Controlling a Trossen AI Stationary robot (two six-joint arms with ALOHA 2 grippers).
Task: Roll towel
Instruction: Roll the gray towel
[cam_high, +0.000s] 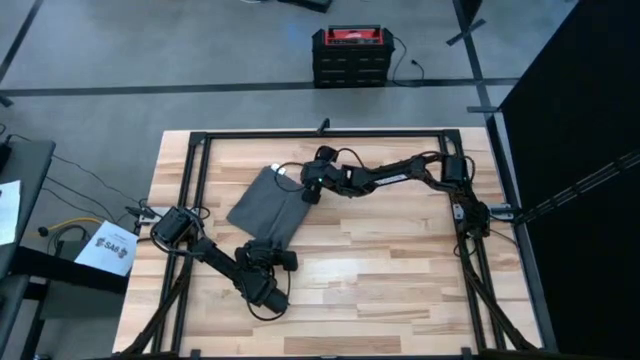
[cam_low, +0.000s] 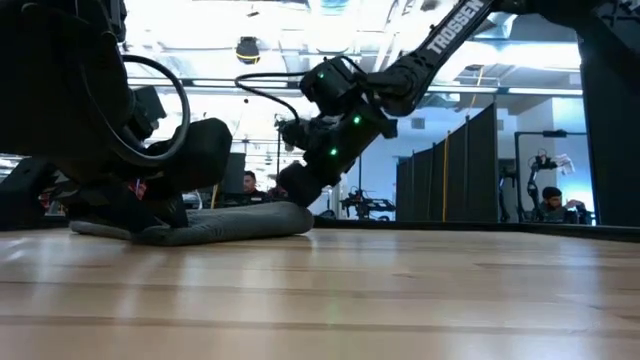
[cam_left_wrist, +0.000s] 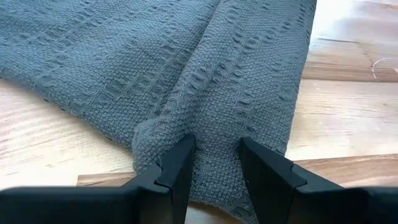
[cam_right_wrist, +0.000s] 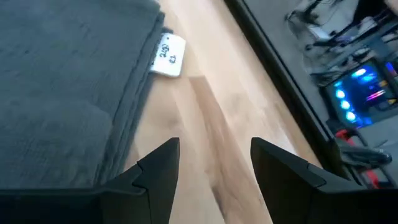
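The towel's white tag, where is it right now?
In the high view the white tag sits at the towel's far edge, just left of the right gripper.

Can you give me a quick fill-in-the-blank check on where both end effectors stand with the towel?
1. The left end effector is pinching a raised ____ of the towel.
2. The right end effector holds ____.
3. The towel's white ____ lies on the table.
4. The towel's colour is dark ____.

Missing words: fold; nothing; tag; grey
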